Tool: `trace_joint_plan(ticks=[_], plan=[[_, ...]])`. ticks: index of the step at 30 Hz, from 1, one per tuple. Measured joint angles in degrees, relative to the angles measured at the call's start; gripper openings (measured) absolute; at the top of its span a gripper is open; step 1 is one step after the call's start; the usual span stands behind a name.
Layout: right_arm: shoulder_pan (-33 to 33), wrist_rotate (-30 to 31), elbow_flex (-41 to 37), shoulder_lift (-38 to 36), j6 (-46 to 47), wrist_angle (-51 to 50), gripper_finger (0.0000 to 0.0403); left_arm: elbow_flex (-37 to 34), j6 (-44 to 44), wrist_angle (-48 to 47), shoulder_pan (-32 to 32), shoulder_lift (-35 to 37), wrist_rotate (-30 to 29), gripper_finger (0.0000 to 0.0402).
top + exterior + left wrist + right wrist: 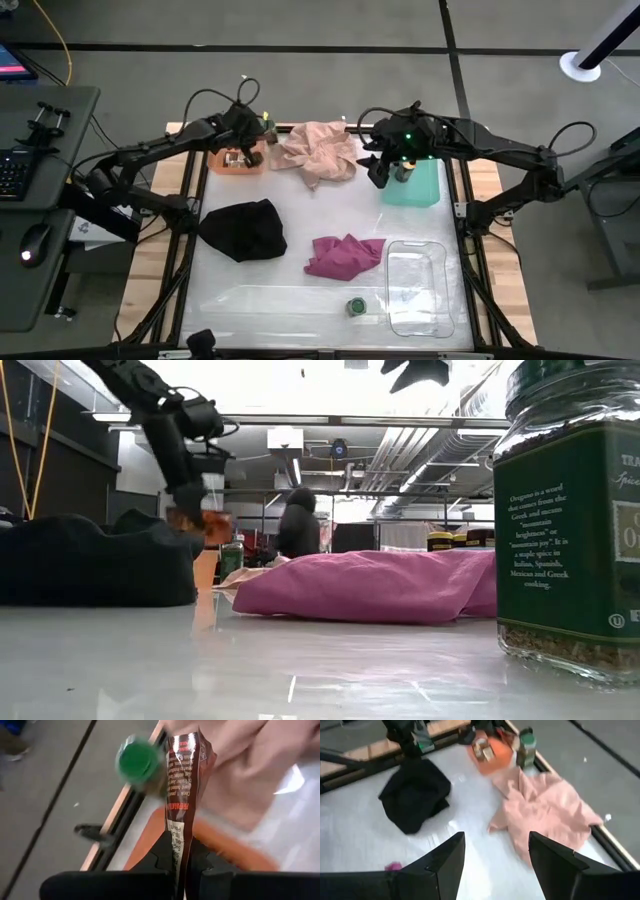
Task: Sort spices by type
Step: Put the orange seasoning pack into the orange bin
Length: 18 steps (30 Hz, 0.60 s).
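Left end effector sits over the orange rectangular tray at about ten o'clock on the white bench, its two dark fingers clamped tight on the lower edge of a flat brown printed spice packet, which stands up from the grip with its printed face showing. Likely reason for the edge pinch: a thin packet offers no other purchase, and held this way it can be dropped flat among like items. Small jars or packets already lie in the orange tray, too small to tell apart from above. A dark jar with a green lid stands just beyond the packet near the bench rim, beside the crumpled peach-pink cloth at twelve o'clock. Right end effector hovers above the teal rectangular tray at about two o'clock, fingers spread apart and holding nothing; a jar appears to stand in the tray beneath it. The black cloth lies at nine o'clock, the magenta cloth near centre. One green-labelled oregano jar waits at six o'clock beside the clear plastic tray, unsorted.
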<state>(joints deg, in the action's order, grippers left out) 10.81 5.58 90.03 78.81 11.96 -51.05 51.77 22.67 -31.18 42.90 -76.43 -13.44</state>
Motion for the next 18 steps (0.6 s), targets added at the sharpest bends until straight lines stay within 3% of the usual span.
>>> trace_joint_plan(ticks=[9,14,18], plan=[[0.0,0.04,-0.03,0.04,1.51,-1.4,0.0213,-8.27,9.86,1.5,-5.3,1.36,-19.12,0.0],[0.2,0.24,-0.05,0.04,1.5,-1.37,0.0213,-13.26,15.09,0.89,-5.55,1.34,-22.05,0.0],[0.2,0.26,-0.08,0.04,1.49,-1.37,0.0213,-14.19,13.69,2.79,-5.88,1.34,-20.52,0.0005]])
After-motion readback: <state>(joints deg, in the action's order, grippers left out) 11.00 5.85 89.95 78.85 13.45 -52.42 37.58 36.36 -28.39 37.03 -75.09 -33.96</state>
